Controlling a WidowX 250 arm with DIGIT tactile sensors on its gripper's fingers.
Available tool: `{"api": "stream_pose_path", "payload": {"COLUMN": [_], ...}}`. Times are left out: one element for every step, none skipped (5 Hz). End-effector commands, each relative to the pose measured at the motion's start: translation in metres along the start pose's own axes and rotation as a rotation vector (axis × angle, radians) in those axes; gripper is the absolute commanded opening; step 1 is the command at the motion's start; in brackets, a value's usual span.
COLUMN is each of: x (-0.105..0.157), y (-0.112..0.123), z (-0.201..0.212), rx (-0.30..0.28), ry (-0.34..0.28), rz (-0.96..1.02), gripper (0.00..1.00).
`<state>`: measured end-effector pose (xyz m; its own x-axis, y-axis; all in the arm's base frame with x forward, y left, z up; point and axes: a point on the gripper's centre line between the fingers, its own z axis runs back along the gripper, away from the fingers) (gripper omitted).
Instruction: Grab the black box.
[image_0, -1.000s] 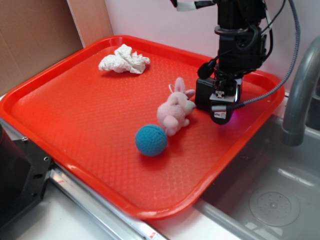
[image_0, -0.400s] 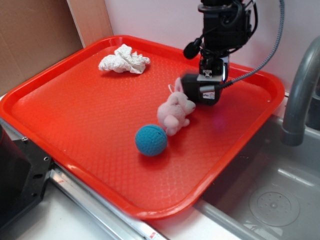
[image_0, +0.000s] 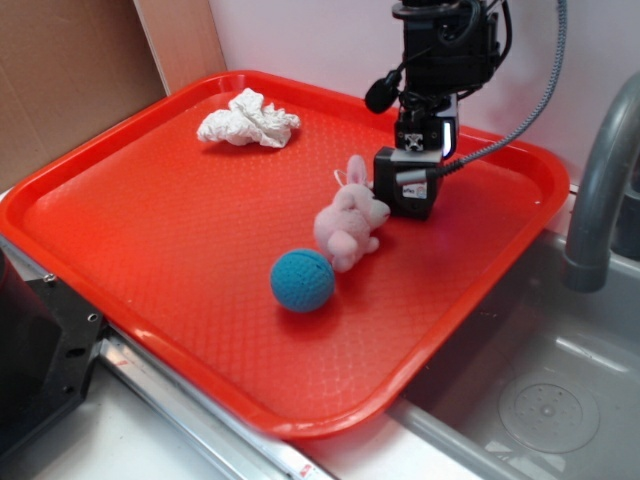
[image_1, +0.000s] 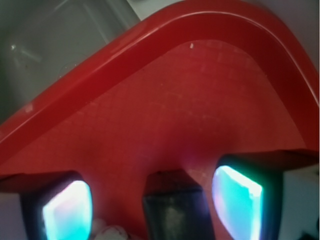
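My fingers (image_1: 172, 200) sat either side of the black box (image_0: 404, 184), but I could not tell whether they had clamped it; in the wrist view the box (image_1: 175, 212) showed dark between two glowing pads. Over the past second the arm had swung left and the box had travelled with it, now resting on the red tray (image_0: 150, 240) just beside the pink bunny (image_0: 348, 222), which I read as a hold forming. White labels on the fingers were too small to read.
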<state>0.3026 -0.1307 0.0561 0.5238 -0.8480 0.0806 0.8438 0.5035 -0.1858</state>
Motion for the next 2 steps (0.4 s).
{"api": "stream_pose_path", "payload": {"x": [-0.0116, -0.0188], "y": [-0.0115, -0.0109], "z": [-0.0022, -0.0023], "rx": [0.035, 0.051], "ry": [0.025, 0.021], "rz": [0.036, 0.071], "gripper": [1.0, 1.0]}}
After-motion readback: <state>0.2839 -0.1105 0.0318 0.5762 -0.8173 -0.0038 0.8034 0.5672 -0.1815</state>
